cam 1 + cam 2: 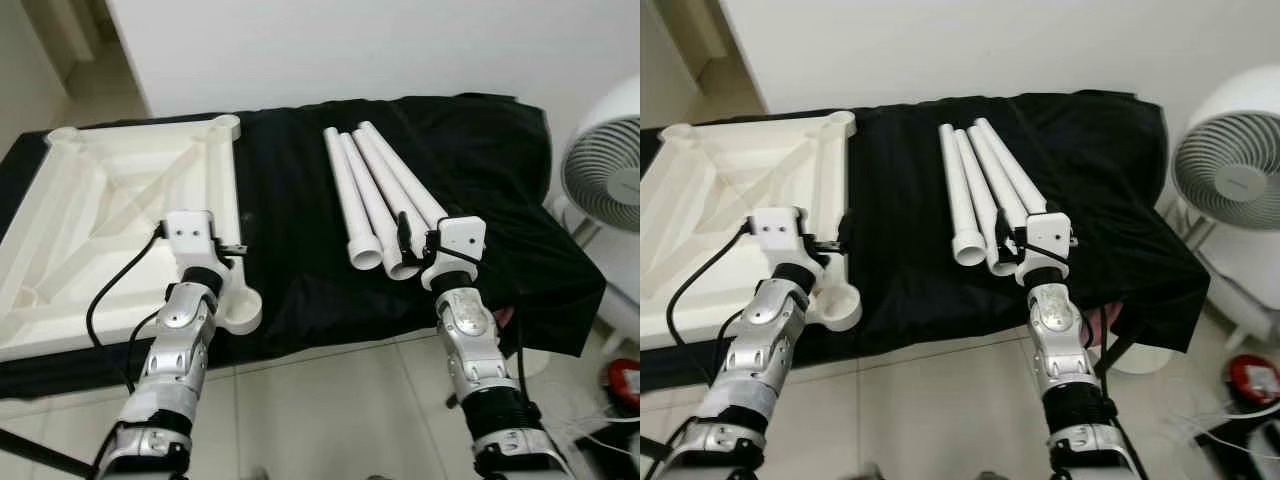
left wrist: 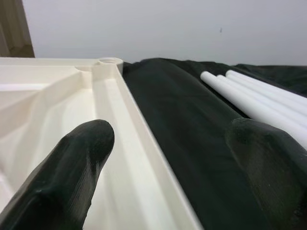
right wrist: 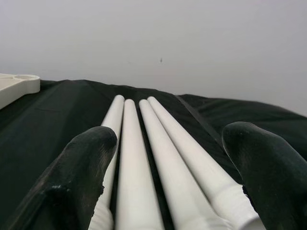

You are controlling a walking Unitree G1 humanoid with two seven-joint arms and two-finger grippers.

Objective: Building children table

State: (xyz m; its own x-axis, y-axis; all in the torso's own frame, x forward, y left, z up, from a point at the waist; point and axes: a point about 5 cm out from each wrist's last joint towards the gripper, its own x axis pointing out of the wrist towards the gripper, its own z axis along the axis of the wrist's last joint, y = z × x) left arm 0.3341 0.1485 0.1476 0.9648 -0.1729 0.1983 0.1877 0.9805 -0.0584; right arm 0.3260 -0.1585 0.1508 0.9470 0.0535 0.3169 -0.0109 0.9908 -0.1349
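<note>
The white table top [image 1: 90, 200] lies upside down on a black cloth [image 1: 290, 220], at the left. Round leg sockets mark its corners, one near [image 1: 240, 310] and one far [image 2: 110, 62]. Several white tube legs [image 1: 375, 195] lie side by side on the cloth, right of centre. My left gripper [image 2: 168, 158] is open, its two fingers straddling the table top's right rim [image 2: 139, 158]. At the near ends of the legs [image 3: 144, 158], my right gripper [image 1: 418, 240] stands open just above them, gripping nothing.
A white floor fan [image 1: 605, 170] stands close on the right, beside the cloth's edge. On the tiled floor at the lower right lies a red object [image 1: 625, 380]. A white wall runs behind the cloth-covered surface.
</note>
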